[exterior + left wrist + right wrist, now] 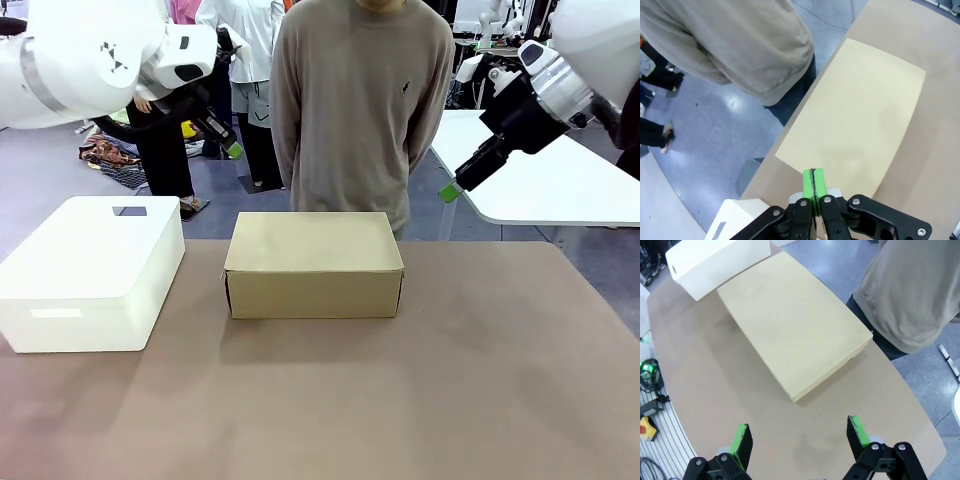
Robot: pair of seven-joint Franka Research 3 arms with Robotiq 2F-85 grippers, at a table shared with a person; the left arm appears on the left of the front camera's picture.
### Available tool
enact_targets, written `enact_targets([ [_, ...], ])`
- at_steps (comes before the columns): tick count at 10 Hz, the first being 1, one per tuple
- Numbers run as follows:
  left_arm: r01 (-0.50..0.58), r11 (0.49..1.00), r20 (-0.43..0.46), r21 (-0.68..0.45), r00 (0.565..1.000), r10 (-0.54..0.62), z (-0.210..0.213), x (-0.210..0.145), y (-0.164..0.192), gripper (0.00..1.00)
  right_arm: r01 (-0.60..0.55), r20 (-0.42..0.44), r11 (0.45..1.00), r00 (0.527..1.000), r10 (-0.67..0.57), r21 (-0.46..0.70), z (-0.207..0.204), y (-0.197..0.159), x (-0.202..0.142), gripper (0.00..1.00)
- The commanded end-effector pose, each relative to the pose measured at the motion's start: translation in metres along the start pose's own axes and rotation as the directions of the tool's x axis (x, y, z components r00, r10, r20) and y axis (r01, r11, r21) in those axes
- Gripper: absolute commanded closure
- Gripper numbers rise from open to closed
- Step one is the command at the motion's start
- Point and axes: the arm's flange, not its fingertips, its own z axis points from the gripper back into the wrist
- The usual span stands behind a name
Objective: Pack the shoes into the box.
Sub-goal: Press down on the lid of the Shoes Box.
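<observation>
Tan cardboard shoebox (314, 264) is seen lid-shut mid-counter (400, 400); packing is judged finished. Left gripper (814, 186) fingers are pressed together, right gripper (799, 436) fingers spread, both raised and empty.

The front view is taken from the robot's side of the worktop (480, 400), obliquely down across it toward a person (360, 100) standing behind the box (314, 265), which is seen from moderate range. The left wrist view is taken from high above the box (860, 115), looking steeply down past the left tool (814, 186). The right wrist view looks down on the box (790, 320) from above, between the right tool (799, 437) fingers. The box and person are shared by all three views.
</observation>
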Motion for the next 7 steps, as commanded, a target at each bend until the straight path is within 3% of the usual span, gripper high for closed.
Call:
enact_targets([
  [1, 0.009, 1.0, -0.017, 0.006, 1.0, -0.009, 0.0, -0.003, -0.003, 1.0, 0.0, -0.006, 1.0, 1.0, 0.0, -0.003, 0.001, -0.001, 0.002, 0.0],
  [7, -0.063, 0.997, -0.03, -0.05, 0.998, 0.061, -0.052, 0.017, -0.007, 1.0, 0.0, -0.006, 1.0, 1.0, 0.0, -0.003, 0.001, -0.001, 0.002, 0.0],
])
